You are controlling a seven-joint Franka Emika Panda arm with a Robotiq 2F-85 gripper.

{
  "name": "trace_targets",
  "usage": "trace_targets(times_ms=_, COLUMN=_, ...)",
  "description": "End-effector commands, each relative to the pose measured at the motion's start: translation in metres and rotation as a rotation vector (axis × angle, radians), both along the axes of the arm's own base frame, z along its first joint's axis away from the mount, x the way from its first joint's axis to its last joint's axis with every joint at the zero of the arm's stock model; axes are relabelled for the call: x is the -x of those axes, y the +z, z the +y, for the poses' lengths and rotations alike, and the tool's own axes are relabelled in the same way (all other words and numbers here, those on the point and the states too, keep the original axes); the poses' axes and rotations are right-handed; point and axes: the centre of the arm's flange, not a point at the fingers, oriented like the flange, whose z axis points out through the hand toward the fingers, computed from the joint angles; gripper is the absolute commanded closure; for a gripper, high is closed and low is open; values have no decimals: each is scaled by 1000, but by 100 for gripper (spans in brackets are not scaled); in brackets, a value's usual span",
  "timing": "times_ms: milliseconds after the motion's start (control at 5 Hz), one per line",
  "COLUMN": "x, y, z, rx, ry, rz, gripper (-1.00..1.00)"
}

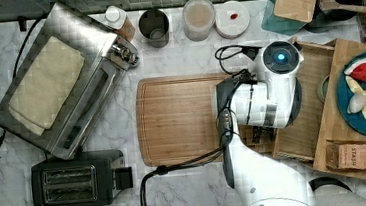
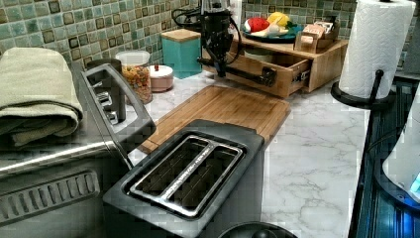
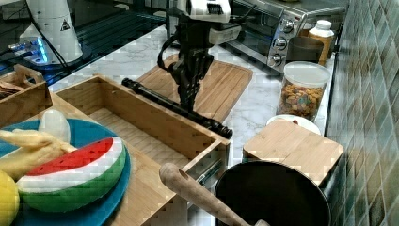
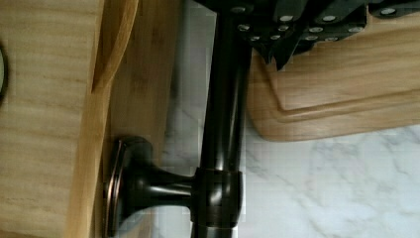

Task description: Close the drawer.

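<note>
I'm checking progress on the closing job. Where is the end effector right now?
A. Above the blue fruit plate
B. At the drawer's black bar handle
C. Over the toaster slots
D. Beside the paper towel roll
B: the right view shows the end effector down at the black bar handle of the pulled-out drawer.

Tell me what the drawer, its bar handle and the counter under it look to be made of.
The drawer: pale bamboo or similar wood, matte, with fine straight grain lines. Its bar handle: probably metal with a dark bronze-black coating, glossy highlights along the rod. The counter: white stone or marble-look laminate, grey veining and a slight sheen; which of these is unclear.
</note>
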Motion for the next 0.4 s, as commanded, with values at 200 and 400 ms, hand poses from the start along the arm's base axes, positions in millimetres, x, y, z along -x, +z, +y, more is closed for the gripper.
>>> trace_targets(times_ms=200, x=127, y=23, z=-199, rx=105, ry=-274, rz=-22, gripper=100)
trace_targets(times_ms=400, x=139, y=23, z=-225, rx=140, ry=-308, rz=40, gripper=100)
